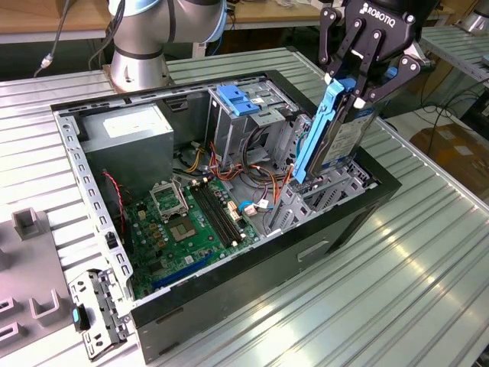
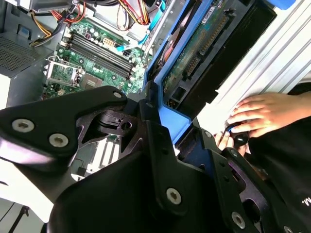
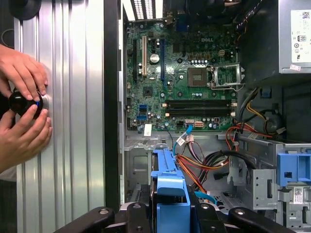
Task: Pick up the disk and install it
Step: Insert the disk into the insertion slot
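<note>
Bright, even overhead light fills the exterior view. The ribbed silver aluminium table top [image 1: 428, 260] carries broad white glare streaks on the exterior view's right, near side. The green motherboard [image 1: 191, 222] inside the open black computer case [image 1: 229, 321] sits in softer light. The silver-grey metal disk in blue plastic rails [image 1: 353, 131] is evenly lit. In the second wrist view the table washes out to white.

One disk [image 1: 348, 134] (blue-railed), one pincer [image 1: 365, 82], one open computer case [image 1: 229, 306], one motherboard [image 1: 191, 222], one power supply [image 1: 126, 130], two hands [image 3: 23, 72] [image 3: 22, 136]
</note>
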`<action>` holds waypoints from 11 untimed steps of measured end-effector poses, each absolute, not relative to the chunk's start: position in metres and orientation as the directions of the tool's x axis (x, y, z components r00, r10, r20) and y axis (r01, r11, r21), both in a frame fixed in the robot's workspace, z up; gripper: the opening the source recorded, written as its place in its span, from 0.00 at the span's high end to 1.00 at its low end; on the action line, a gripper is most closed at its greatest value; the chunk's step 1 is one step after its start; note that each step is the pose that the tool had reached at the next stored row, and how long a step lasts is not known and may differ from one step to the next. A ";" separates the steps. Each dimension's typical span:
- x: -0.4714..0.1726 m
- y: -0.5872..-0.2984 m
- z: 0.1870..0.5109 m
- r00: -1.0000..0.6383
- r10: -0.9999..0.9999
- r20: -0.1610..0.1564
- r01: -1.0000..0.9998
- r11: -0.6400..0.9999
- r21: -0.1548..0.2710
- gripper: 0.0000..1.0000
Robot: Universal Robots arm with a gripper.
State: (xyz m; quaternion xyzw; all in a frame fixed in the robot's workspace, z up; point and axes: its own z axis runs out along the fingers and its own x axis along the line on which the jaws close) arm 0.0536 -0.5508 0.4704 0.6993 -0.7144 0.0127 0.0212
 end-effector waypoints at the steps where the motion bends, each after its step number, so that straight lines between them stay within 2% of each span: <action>1: 0.055 -0.551 0.469 -0.022 -0.999 0.048 -1.000 0.023 0.012 0.63; 11: 0.058 -0.550 0.458 -0.022 -0.999 0.048 -1.000 0.022 0.012 0.63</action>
